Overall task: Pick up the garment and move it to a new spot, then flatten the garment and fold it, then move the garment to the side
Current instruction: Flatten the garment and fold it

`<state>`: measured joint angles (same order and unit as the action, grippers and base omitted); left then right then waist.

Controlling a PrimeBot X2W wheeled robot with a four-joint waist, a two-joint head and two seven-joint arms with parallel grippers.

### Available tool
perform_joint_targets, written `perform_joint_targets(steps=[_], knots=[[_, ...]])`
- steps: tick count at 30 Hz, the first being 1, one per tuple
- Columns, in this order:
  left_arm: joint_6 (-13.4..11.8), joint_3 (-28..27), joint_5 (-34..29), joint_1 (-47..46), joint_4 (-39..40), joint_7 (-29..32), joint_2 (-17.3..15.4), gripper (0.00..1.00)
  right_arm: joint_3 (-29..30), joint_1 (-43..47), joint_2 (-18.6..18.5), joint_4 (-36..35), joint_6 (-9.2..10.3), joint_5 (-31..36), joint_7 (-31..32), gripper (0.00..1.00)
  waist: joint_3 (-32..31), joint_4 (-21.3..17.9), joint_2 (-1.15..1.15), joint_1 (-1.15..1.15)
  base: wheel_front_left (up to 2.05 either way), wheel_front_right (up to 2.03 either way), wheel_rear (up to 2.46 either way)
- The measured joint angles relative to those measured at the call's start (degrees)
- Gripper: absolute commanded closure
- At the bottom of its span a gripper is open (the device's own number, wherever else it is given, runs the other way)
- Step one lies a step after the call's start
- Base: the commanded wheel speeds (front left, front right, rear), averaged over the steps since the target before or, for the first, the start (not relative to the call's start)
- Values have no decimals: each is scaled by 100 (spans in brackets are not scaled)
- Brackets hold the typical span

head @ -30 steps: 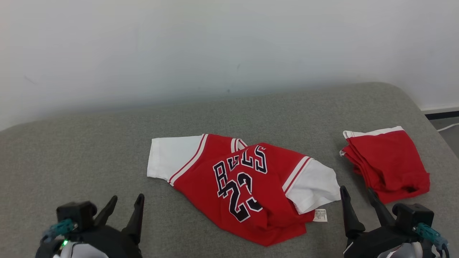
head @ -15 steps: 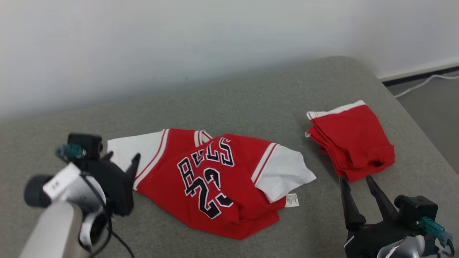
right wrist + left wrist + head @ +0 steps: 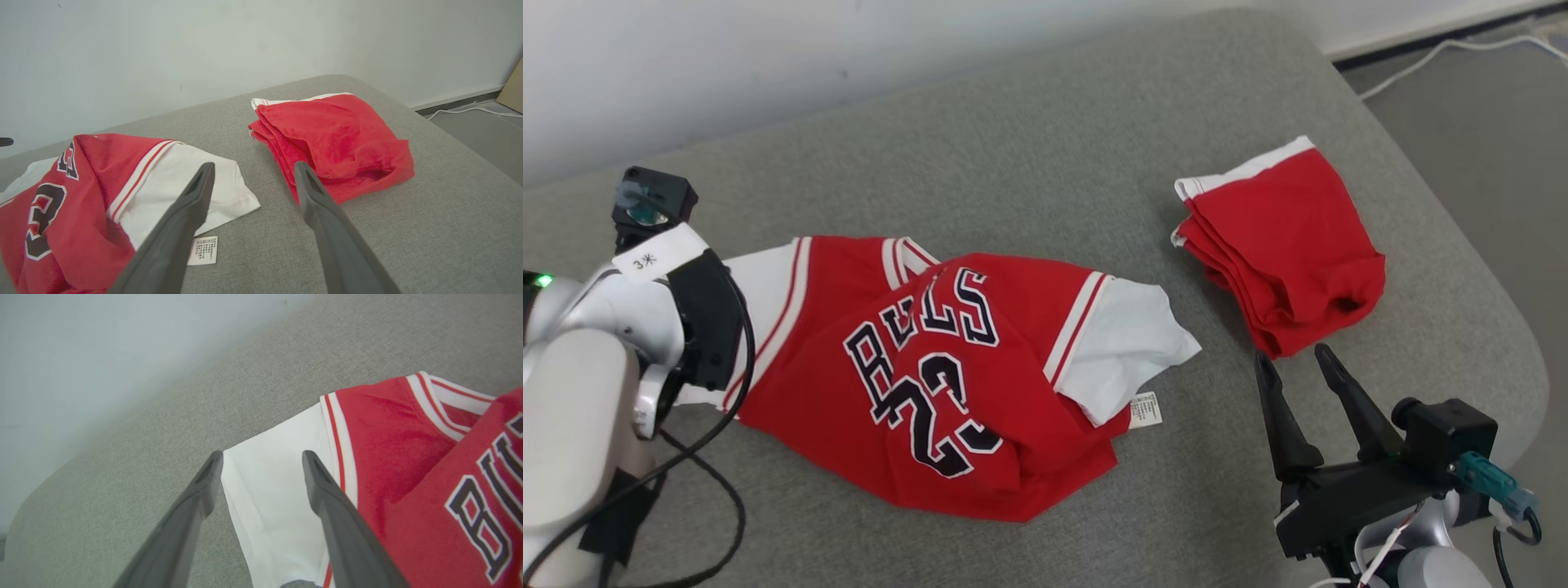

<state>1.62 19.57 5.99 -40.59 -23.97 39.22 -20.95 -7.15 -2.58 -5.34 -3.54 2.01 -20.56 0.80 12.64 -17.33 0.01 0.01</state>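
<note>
The garment, a red jersey [image 3: 931,367] with white sleeves and dark lettering, lies crumpled in the middle of the grey cushion [image 3: 1054,147]. My left arm [image 3: 645,310] reaches over its left sleeve. In the left wrist view my left gripper [image 3: 261,457] is open, its fingers straddling the edge of that white sleeve [image 3: 269,490], with nothing gripped. My right gripper [image 3: 1292,357] is open and empty at the lower right, just right of the jersey's other white sleeve [image 3: 184,183] and its care label [image 3: 203,250]. The right wrist view has the right gripper [image 3: 254,164] above bare cushion.
A folded red garment [image 3: 1282,245] with a white band lies on the cushion's right part, just beyond my right fingertips. The cushion's rounded edge drops to grey floor at the right, where a white cable [image 3: 1421,57] runs. A pale wall stands behind.
The head camera has tilted down and turned, shifting the whole picture. My left arm has moved from the lower left and reached forward to the jersey's left sleeve. The jersey lies as before.
</note>
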Motion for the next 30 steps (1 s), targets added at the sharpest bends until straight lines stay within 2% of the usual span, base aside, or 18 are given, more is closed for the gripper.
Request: perform_joint_targets(steps=[9,12,17,22,30], knots=[[151,175,-452,-649,-623,226,-345,0,-24,-321,59,132,1,-2,-13,0,600,-341,0,0,0,0,0],[148,194,-467,-747,-790,344,-355,0,-21,-348,67,164,1,-2,-31,0,710,-444,0,0,0,0,0],[138,133,-465,-831,-992,517,-385,0,-68,-385,79,213,0,-2,-67,0,801,-567,0,-1,0,0,0],[145,92,-465,-930,-1160,654,-571,0,-127,-383,87,313,-1,-2,-87,0,812,-659,0,-1,0,0,0],[301,91,-386,-933,-1163,818,-643,0,-103,-329,79,285,-1,-2,-134,0,872,-761,0,-2,0,0,0]])
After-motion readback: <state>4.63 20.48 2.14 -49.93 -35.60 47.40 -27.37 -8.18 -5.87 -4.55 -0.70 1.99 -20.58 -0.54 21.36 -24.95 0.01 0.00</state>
